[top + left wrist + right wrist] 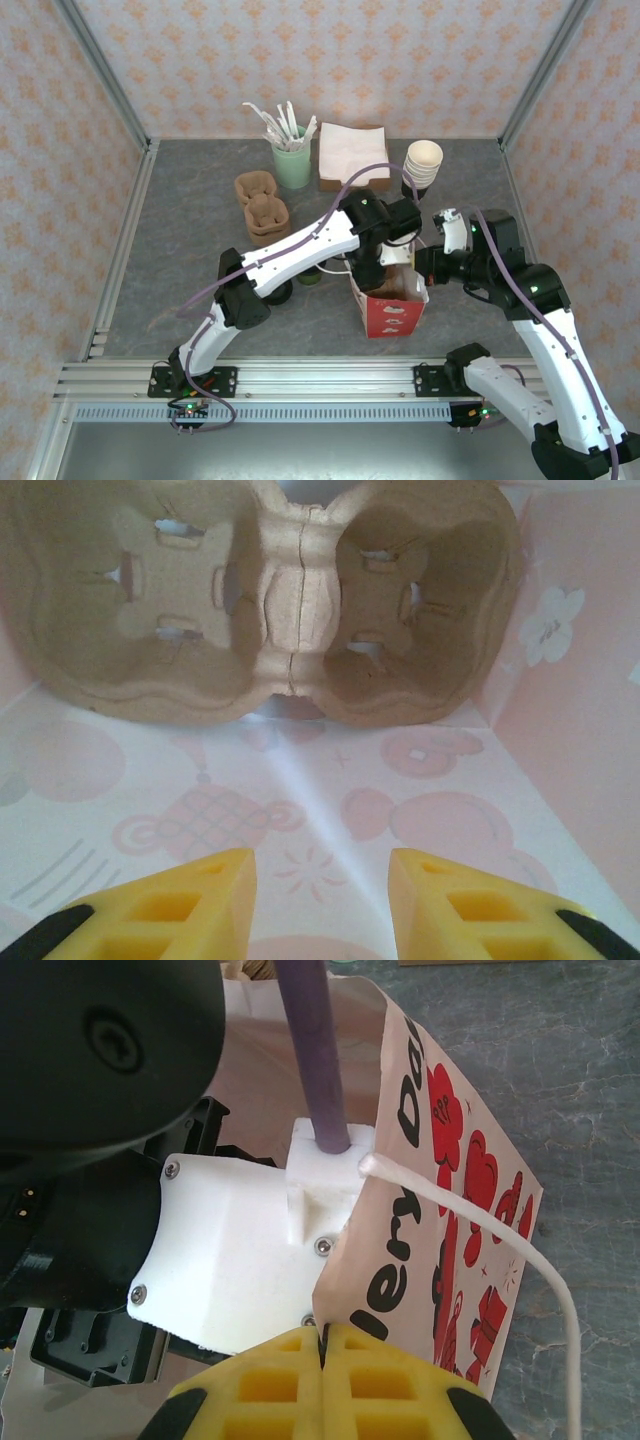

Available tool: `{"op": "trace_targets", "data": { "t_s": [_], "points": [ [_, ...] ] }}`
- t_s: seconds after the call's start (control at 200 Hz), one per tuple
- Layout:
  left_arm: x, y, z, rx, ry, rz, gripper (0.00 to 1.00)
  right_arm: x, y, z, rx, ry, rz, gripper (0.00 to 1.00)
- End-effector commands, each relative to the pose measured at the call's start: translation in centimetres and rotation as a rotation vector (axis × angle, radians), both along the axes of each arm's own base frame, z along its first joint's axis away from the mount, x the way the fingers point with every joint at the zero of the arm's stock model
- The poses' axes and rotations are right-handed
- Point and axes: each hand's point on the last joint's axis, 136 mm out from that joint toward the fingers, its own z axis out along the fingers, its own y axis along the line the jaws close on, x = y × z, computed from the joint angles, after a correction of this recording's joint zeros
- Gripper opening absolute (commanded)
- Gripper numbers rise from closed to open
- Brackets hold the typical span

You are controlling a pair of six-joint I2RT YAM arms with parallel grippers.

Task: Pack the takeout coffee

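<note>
The red-and-white paper bag [392,312] stands upright on the grey surface [180,250], just beyond the arm bases. The right fingers [300,1385] are clenched on the bag's rim, with the paper edge pinched between the yellow pads. A white string handle [520,1260] loops down the printed side.

The left fingers [190,905] reach down into the bag's open mouth. They are spread apart with nothing between them, hanging above the pale printed lining. A brown pulp cup carrier [290,600] lies in the bottom of the bag.

The takeout coffee [310,278] stands on the surface just left of the bag, outside it. The left arm hides most of it, so only a patch of dark green shows.

Farther back are two more pulp carriers [262,205], then a green cup of wrapped straws [293,165], a stack of napkins [352,155] and a stack of cream cups [423,165].
</note>
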Motion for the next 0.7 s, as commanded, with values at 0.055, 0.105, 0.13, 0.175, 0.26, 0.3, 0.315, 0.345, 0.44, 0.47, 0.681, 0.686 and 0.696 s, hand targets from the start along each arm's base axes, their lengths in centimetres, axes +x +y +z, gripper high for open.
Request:
{"op": "trace_targets", "data": {
  "t_s": [0.055, 0.105, 0.13, 0.175, 0.26, 0.3, 0.315, 0.345, 0.44, 0.47, 0.681, 0.686, 0.696],
  "points": [
    [-1.4, -3.1, 0.7, -0.128, -0.008, -0.086, 0.4, 0.2, 0.9, 1.7, 0.038, -0.077, 0.055, 0.0],
    [-1.4, -3.1, 0.8, -0.138, -0.015, -0.091, 0.4, 0.1, 0.8, 1.8, 0.037, -0.083, 0.05, 0.0],
    [-1.3, -3.1, 0.8, -0.141, -0.021, -0.095, 0.4, 0.1, 0.7, 1.8, 0.034, -0.085, 0.046, 0.0],
    [-1.2, -2.9, 0.7, -0.139, -0.028, -0.101, 0.4, 0.1, 0.6, 2.0, 0.032, -0.094, 0.037, 0.0],
    [-1.1, -2.6, 0.4, -0.124, -0.033, -0.113, 0.4, 0.0, 0.3, 2.1, 0.028, -0.104, 0.024, 0.0],
    [-1.1, -2.6, 0.2, -0.122, -0.03, -0.117, 0.4, 0.0, 0.1, 2.1, 0.024, -0.105, 0.016, 0.0],
    [-1.1, -2.6, 0.2, -0.123, -0.03, -0.118, 0.4, 0.0, 0.1, 2.1, 0.023, -0.106, 0.015, 0.0],
    [-1.1, -2.7, 0.2, -0.127, -0.029, -0.123, 0.4, 0.0, 0.0, 2.0, 0.021, -0.106, 0.011, 0.0],
    [-1.1, -2.9, 0.2, -0.148, -0.029, -0.136, 0.4, -0.2, -0.4, 1.7, 0.002, -0.105, -0.004, 0.0],
    [-1.1, -3.0, 0.2, -0.151, -0.029, -0.142, 0.4, -0.3, -0.6, 1.6, -0.006, -0.103, -0.009, 0.0],
    [-1.1, -3.4, -0.6, -0.152, -0.027, -0.194, 0.42, -0.6, -1.6, 0.8, -0.061, -0.101, -0.03, 0.0],
    [-1.1, -3.4, -0.6, -0.152, -0.027, -0.195, 0.42, -0.6, -1.6, 0.7, -0.062, -0.099, -0.03, 0.0],
    [-1.1, -3.4, -0.7, -0.154, -0.026, -0.196, 0.42, -0.6, -1.6, 0.8, -0.063, -0.099, -0.031, 0.0]
  ]
}}
